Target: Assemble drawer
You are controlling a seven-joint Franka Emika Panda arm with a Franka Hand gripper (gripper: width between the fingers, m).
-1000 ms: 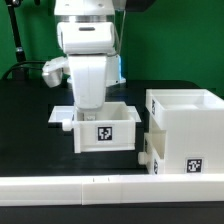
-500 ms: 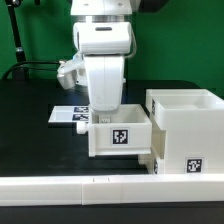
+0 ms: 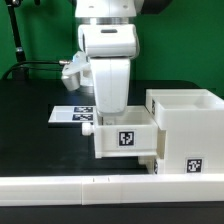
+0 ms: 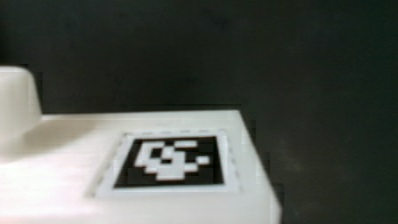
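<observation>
In the exterior view my gripper reaches down into a small white tray with a square tag on its front and a knob on its side. The gripper is shut on the tray's wall; the fingertips are hidden inside it. The tray is right against the open side of the big hollow housing on the exterior view's right. A second tray's knob sticks out low at the housing. The wrist view shows a tagged white surface close up; no fingers show.
The marker board lies flat on the black table behind the tray. A long low white rail runs along the front. A green wall stands at the back.
The gripper and the tray in it have moved toward the exterior view's right and nearer the front rail, up to the housing. The marker board's left part is now uncovered.
</observation>
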